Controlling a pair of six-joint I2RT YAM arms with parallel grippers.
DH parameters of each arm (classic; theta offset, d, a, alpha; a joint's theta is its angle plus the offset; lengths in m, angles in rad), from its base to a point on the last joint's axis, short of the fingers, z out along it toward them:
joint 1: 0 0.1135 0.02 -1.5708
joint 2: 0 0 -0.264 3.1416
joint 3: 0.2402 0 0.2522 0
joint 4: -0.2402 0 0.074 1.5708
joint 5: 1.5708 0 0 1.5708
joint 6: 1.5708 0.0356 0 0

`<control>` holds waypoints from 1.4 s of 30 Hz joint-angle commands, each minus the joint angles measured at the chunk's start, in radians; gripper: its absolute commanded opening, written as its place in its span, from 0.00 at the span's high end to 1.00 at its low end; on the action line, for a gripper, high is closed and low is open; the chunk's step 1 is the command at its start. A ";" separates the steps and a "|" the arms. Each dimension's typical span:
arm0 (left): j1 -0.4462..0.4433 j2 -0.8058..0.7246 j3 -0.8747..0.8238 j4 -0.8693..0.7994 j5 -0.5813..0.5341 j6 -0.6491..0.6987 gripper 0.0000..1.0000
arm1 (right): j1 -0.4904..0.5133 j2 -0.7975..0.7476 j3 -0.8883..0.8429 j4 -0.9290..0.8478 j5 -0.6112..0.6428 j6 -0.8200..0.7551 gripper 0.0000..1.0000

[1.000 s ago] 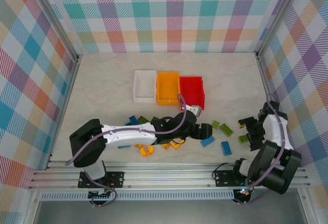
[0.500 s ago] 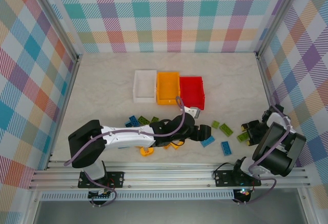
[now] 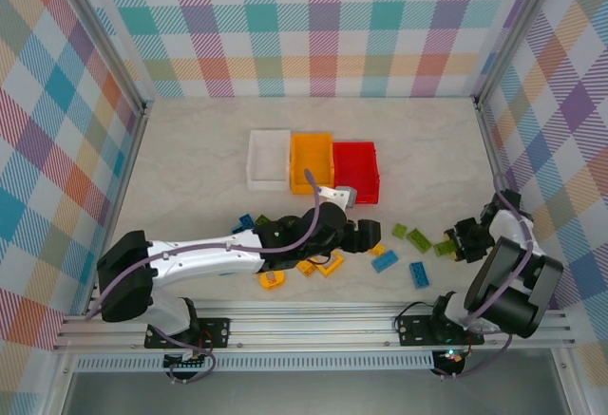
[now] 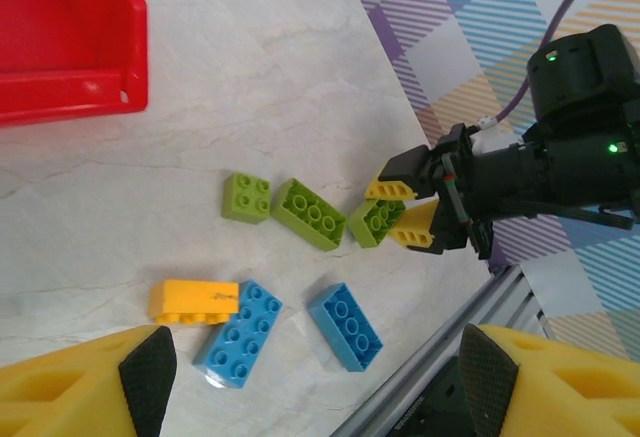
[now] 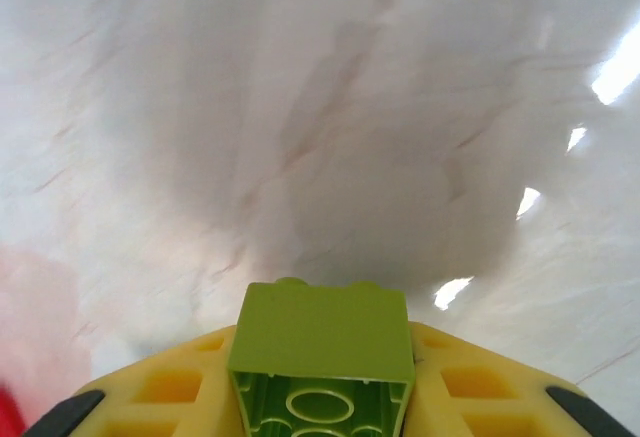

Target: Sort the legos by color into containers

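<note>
My right gripper (image 3: 458, 242) (image 5: 322, 402) is shut on a green lego (image 5: 322, 352) (image 4: 376, 221) low over the table at the right. My left gripper (image 3: 366, 236) (image 4: 318, 377) hangs open with nothing between its fingers, above two blue legos (image 4: 238, 333) (image 4: 344, 325) and a yellow lego (image 4: 194, 300). Two more green legos (image 4: 246, 197) (image 4: 311, 214) lie between them and the red container (image 3: 355, 170) (image 4: 70, 47). The white container (image 3: 269, 159) and the orange container (image 3: 311, 160) stand beside it. A yellow frame lego (image 3: 332, 263) lies under the left arm.
More legos lie by the left forearm: blue (image 3: 246, 221), green (image 3: 264, 222) and yellow-orange (image 3: 270, 279). The metal rail (image 3: 313, 325) (image 4: 430, 377) runs along the near edge. Checked walls enclose the table on three sides.
My right gripper has shut on the green lego and its arm has shifted pose. My left gripper has drawn back a little to the left.
</note>
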 commanded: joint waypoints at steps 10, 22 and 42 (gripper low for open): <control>0.115 -0.298 -0.033 -0.361 -0.218 0.006 0.23 | 0.748 0.048 0.490 -0.030 0.279 -0.050 0.69; 0.221 -0.513 -0.110 -0.705 -0.315 -0.176 0.25 | 0.923 0.615 0.958 -0.158 0.460 -0.099 0.60; 0.722 -0.668 -0.418 -0.941 -0.070 -0.578 0.16 | 1.287 0.210 0.717 0.243 0.259 -0.431 0.17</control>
